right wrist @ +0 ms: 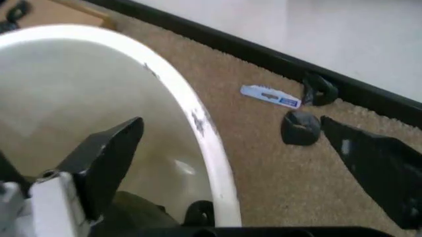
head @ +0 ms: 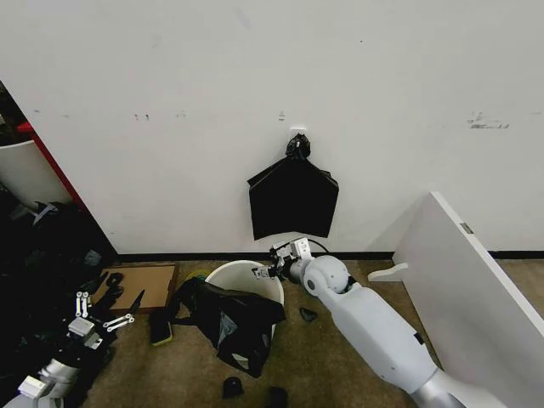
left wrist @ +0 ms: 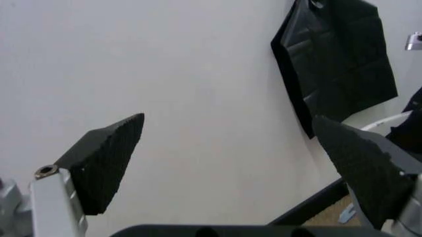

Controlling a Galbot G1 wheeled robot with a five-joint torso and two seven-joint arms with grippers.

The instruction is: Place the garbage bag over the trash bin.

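The white trash bin [head: 245,274] stands on the carpet near the wall. The glossy black garbage bag [head: 228,323] hangs crumpled over its front rim and spills down the side; the back of the opening is uncovered. My right gripper [head: 269,271] hovers at the bin's back right rim. In the right wrist view it [right wrist: 244,163] is open and straddles the white rim [right wrist: 197,121], one finger [right wrist: 108,150] inside and the other outside, holding nothing. My left gripper [head: 100,311] is raised at the left, open and empty; seen from its wrist [left wrist: 231,163], it faces the wall.
A flat black bag [head: 293,200] hangs from a wall hook above the bin. A white board [head: 463,272] leans at the right. Brown cardboard [head: 143,285] and dark clutter lie at the left. Small black scraps [head: 308,314] and a blue-white wrapper [right wrist: 270,96] litter the carpet.
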